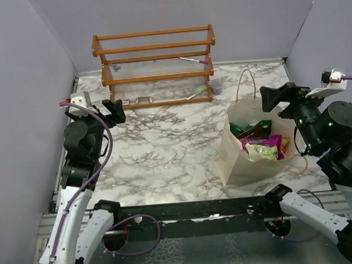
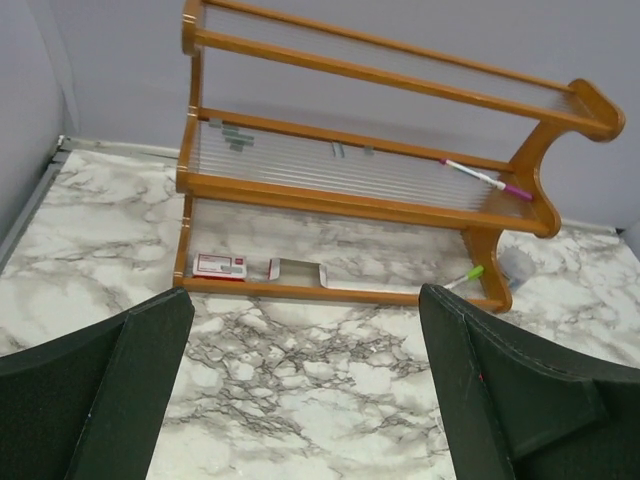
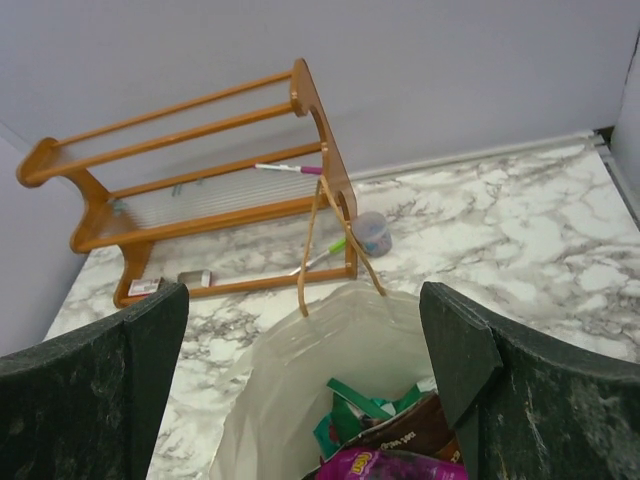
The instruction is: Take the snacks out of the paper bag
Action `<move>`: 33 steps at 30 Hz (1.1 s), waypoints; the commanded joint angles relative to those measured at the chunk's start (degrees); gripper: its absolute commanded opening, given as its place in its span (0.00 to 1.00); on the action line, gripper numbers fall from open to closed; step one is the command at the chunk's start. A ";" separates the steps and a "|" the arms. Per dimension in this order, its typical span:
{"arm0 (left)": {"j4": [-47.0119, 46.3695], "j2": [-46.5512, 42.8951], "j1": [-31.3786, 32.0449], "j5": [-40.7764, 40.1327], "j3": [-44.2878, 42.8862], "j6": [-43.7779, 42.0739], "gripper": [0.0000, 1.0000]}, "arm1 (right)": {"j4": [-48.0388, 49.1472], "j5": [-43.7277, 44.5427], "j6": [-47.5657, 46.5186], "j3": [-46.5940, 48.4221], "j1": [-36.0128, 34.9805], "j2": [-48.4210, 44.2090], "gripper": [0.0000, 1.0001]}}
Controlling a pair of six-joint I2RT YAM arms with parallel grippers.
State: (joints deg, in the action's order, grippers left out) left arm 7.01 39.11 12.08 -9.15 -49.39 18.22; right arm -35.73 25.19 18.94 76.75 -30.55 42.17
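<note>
As a judgement, the task is looking barely begun. All of the small crinkly foil snack packets (image 1: 262, 141) in view are sitting inside the tall cream-beige paper carrier bag with thin tan cord handles (image 1: 233, 161). The bag is standing upright on the right side of the desk with its mouth gaping open. A green packet (image 1: 247, 129) and a brown packet (image 1: 264, 127) are showing at the far side of the pile. A light green packet (image 1: 261, 151) and a purple-magenta packet (image 1: 274, 141) are lying on top, nearer. How many more are lying underneath is hidden. The whole unloading is waiting to be done.

The right end effector (image 3: 303, 300) is hovering above the bag's far rim and pointing level toward the far wall, its fingers spread wide apart and gripping nothing. The left end effector (image 2: 303, 300) is hanging well apart from the bag, over the far left of the desk. Its fingers are likewise spread apart and carrying nothing.

The white, grey-veined marble-patterned desk (image 1: 165, 151) is lying flat. A two-tier orange-brown wooden rack (image 1: 152, 49) is standing at its far edge. A white pen with a magenta cap (image 1: 194, 60) is resting on the rack's shelf, and a small red-and-white card (image 2: 222, 265) is lying under the lower shelf. A small clear cup (image 3: 372, 232) is sitting just beside the rack's right end. Plain pale grey-lilac walls (image 1: 16, 89) are closing in the left, far and right sides.
</note>
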 commanded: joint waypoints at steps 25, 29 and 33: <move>-39.71 51.94 23.67 46.46 -23.12 29.93 0.91 | -3.13 3.69 1.09 -8.44 -1.68 -11.27 0.99; -37.09 62.11 26.27 46.55 -34.83 31.82 0.91 | -2.47 3.39 0.44 -8.96 -1.70 -12.97 0.99; -36.98 70.09 27.38 47.00 -43.43 35.32 0.88 | -2.41 3.95 -0.73 -8.90 -1.71 -14.30 0.99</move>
State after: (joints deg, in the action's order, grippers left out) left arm -29.08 103.24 38.44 35.59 -85.65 48.99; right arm -39.68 28.05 20.21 68.05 -31.92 29.65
